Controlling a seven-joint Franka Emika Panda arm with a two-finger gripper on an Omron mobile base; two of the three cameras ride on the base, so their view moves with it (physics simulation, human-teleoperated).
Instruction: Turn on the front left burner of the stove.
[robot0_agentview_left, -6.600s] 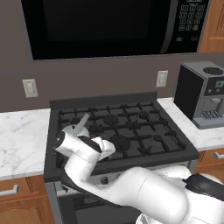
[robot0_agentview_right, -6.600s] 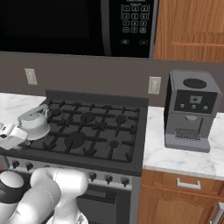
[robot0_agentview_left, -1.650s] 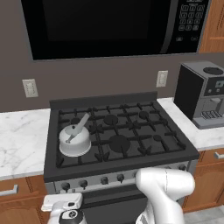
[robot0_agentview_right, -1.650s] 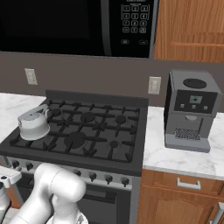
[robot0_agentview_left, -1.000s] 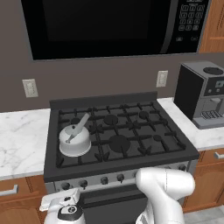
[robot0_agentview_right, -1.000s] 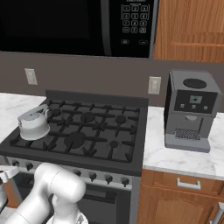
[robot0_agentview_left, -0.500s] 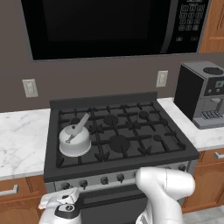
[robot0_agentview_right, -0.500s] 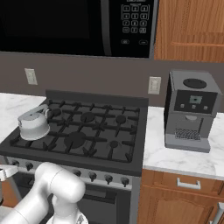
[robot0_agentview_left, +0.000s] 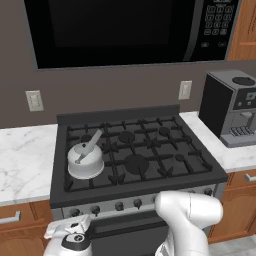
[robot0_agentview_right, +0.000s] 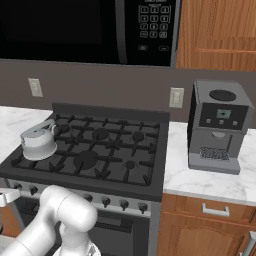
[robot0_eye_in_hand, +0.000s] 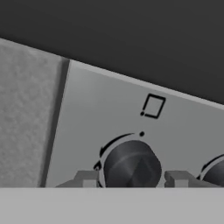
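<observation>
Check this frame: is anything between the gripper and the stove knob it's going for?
Nothing visible. In the hand view the fingertips sit on either side of the leftmost knob on the stove, with only bare silver strip around it.

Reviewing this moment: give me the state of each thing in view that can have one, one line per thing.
stove: no flame at any burner.
leftmost knob: between the two fingertips; whether turned, cannot tell.
gripper: open, one fingertip each side of the leftmost knob.
kettle: upright on the front left grate.
microwave: door shut, window dark.
coffee machine: upright on the counter, nothing under its spout.
</observation>
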